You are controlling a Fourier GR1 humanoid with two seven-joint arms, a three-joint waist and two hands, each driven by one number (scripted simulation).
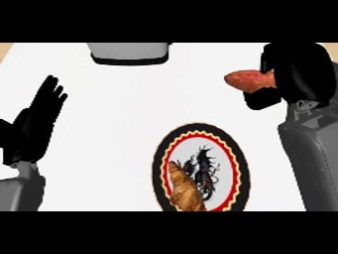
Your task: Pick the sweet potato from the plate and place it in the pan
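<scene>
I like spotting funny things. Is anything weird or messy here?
Nothing is spilled or broken. The croissant lies at the plate's lower left rim, slightly overhanging. The right hand holds the sweet potato in the air.

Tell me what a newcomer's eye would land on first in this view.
First, the right hand at the upper right, curled round the reddish sweet potato and holding it above the white counter. Next, the ornate plate at lower centre, with a red and black pattern and a croissant lying on its left part. The left hand rests open at the left edge, fingers up.
</scene>
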